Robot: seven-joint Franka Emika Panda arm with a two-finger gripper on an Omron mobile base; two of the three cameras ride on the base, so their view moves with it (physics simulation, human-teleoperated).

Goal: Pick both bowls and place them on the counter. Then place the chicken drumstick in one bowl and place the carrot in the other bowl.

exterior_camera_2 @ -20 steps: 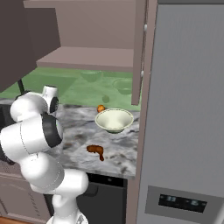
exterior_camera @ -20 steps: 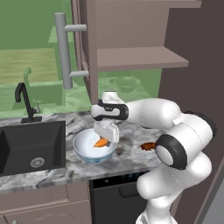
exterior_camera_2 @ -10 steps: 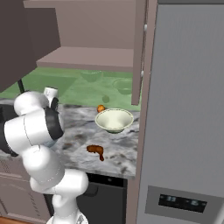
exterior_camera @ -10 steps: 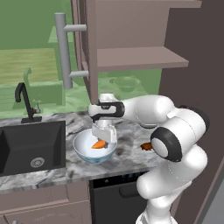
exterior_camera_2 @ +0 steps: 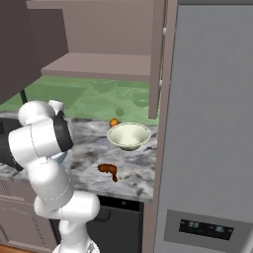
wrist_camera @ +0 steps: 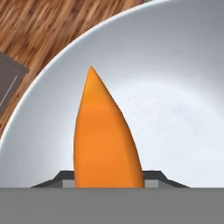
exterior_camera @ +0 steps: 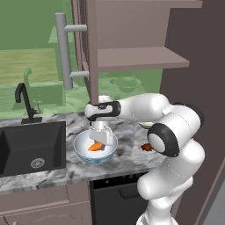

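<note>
Over the deep white bowl with the blue-patterned outside [exterior_camera: 95,149] we see the tool [exterior_camera: 99,143] pointing down into it, with the small orange tapered carrot [exterior_camera: 95,146] between its fingers. From the hand view, the carrot [wrist_camera: 106,140] rises between the two dark fingertips [wrist_camera: 154,177], which sit tight against its thick end on both sides, so we read the tool as clenched on the carrot, opened no wider than the carrot itself. Its pointed end sticks out toward the pale inside of the bowl [wrist_camera: 175,87]; we cannot tell whether the carrot touches the bowl wall.

That bowl stands on the grey and white marbled stone bench [exterior_camera: 52,169], just beside the black sink [exterior_camera: 26,147] with its black tap [exterior_camera: 24,103].

From the right base view we get what the arm hides on the left: the shallower cream bowl with the pale green outside [exterior_camera_2: 129,136] on the bench [exterior_camera_2: 138,180], near the tall grey fridge [exterior_camera_2: 207,128]; a small round orange-red fruit [exterior_camera_2: 114,122] just behind it; and the small dark brown glossy chicken drumstick [exterior_camera_2: 108,170] lying on bare stone in front of it, apart from both bowls. Seen from the left base camera, just a brown bit of the drumstick [exterior_camera: 146,146] peeks past the elbow.
</note>
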